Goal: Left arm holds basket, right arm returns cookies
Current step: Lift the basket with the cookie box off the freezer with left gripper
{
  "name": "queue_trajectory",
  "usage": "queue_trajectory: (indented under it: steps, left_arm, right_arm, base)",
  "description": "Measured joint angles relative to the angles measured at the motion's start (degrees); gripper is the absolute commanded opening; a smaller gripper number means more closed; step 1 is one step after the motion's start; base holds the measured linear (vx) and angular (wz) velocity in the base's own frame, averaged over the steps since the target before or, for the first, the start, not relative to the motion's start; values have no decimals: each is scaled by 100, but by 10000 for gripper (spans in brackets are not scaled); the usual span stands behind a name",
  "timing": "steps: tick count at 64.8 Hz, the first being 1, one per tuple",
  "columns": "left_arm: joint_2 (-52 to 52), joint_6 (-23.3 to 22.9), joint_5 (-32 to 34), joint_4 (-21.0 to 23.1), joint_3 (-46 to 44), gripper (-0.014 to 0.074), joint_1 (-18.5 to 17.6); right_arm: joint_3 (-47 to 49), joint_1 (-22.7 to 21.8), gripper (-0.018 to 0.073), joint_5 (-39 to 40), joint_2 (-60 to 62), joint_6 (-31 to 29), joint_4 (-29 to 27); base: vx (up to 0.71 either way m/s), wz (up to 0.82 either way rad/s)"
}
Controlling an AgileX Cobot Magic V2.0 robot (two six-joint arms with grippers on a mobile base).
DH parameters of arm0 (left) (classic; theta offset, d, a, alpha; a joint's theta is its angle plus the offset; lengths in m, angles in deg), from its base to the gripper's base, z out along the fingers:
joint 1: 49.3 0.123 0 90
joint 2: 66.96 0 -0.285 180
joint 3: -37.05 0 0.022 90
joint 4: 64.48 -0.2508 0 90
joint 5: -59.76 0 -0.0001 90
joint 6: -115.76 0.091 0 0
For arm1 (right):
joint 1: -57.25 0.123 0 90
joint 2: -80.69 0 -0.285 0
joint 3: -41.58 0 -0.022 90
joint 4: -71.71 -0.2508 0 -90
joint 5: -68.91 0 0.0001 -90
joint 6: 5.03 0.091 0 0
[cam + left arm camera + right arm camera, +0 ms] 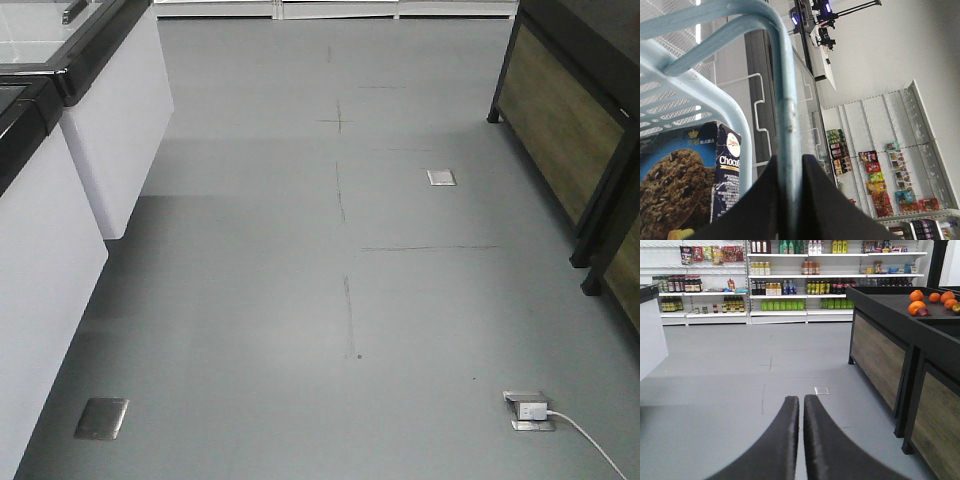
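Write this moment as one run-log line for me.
left gripper: shut on basket handle | right gripper: shut, empty | cookies: in basket

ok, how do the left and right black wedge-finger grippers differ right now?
Grip: the left gripper is shut on the light blue plastic basket's hoop handle; the right gripper is shut on nothing.
Pose: the left's view is strongly tilted, the right's sits level over the grey floor.
Nearby: the dark navy cookie box sits by the left, none by the right.
Shared: black wedge-shaped fingers.
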Motion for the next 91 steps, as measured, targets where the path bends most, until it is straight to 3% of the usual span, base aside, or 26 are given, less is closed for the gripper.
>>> queue_trajectory:
  steps: [30, 68, 91]
  left_arm:
    - [-10, 10, 469, -114, 19, -6, 0]
    - [-10, -1449, 1263, -133, 35, -4, 0]
    - [-10, -1885, 1423, -156, 35, -4, -296]
  right_arm:
    - [0, 0, -6, 0, 0, 0, 0]
    - [0, 0, -6, 0, 0, 0, 0]
    - [0, 0, -6, 0, 0, 0, 0]
  base:
    - [0, 0]
    - [0, 0]
    - [0, 0]
